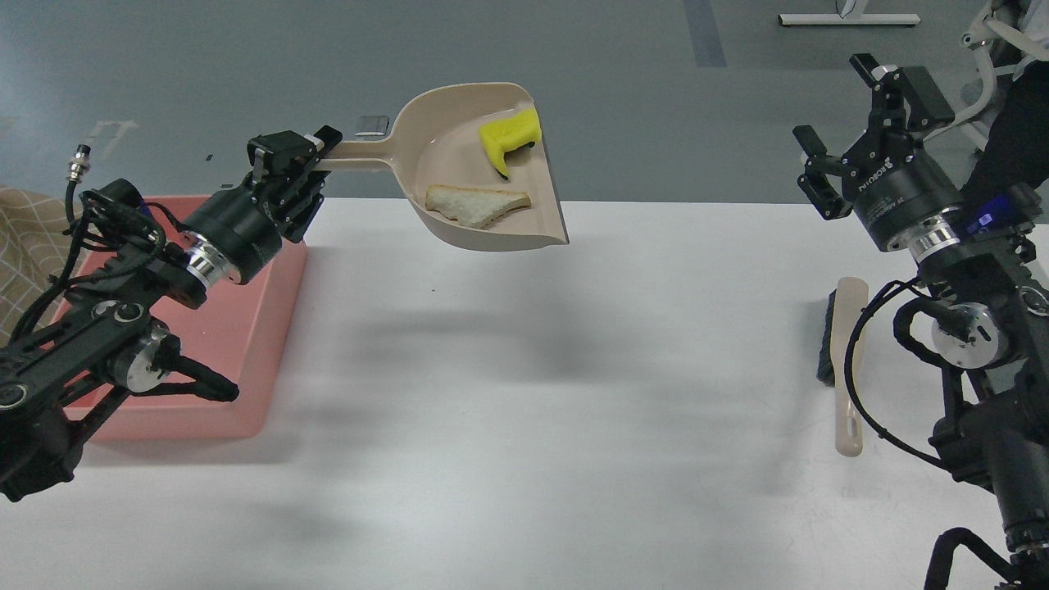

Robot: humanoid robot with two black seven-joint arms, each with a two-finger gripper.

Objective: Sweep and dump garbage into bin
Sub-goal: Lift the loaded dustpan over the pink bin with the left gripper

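Observation:
My left gripper [299, 156] is shut on the handle of the beige dustpan [459, 176] and holds it raised above the table's far edge. In the pan lie the yellow sponge piece [510, 138] and the white bread slice [475, 204]. The pink bin [254, 328] stands at the table's left, below and left of the pan, partly hidden by my left arm. My right gripper [848, 106] is open and empty, raised at the right above the table's far right corner.
The beige brush [846, 360] with black bristles lies on the white table [541, 410] at the right, partly behind my right arm's cable. A chair base and a person's dark legs stand at the far right beyond the table.

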